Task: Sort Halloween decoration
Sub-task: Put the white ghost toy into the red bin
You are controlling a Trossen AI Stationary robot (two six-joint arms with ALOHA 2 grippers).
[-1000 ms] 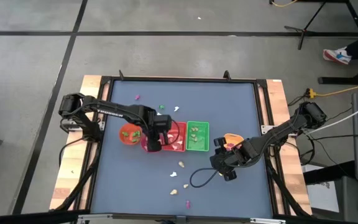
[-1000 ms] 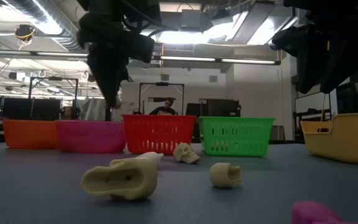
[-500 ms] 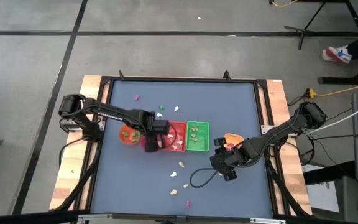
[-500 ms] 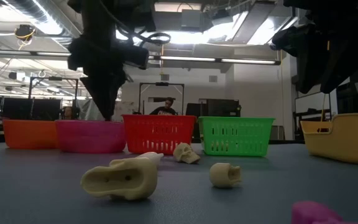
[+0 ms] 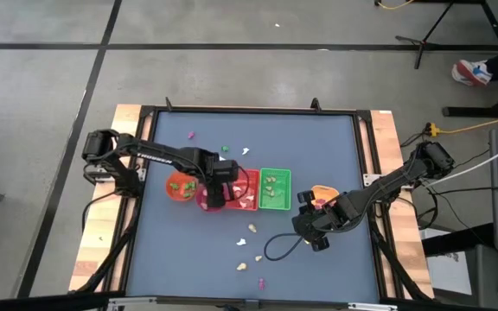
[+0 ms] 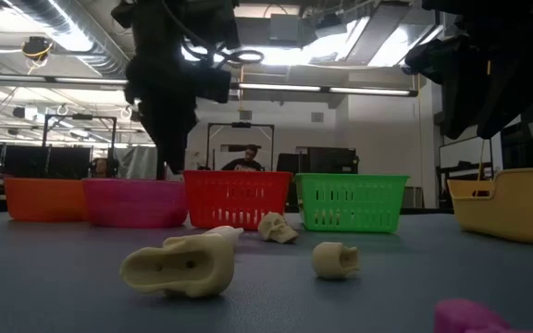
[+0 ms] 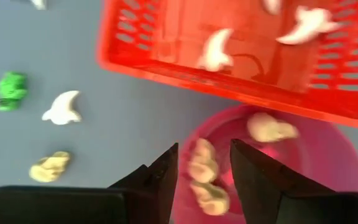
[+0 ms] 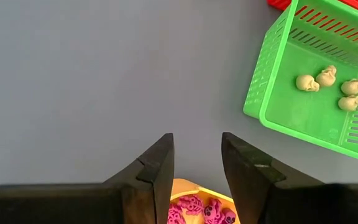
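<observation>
- Left gripper point(image 7: 202, 165) hangs over the pink bowl point(image 7: 328, 149), fingers parted and empty: drop step looks finished.
- Right gripper point(image 8: 196, 158) waits open near the yellow tray point(image 5: 322, 193).
- Next: fetch a loose trinket point(image 7: 61, 107).

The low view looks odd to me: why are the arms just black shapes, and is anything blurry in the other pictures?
In the low view, bright ceiling lights behind leave the arms in silhouette, and the pink trinket nearest the lens is out of focus. In the left wrist view, the red basket looks slightly smeared. The right wrist view is sharp.
</observation>
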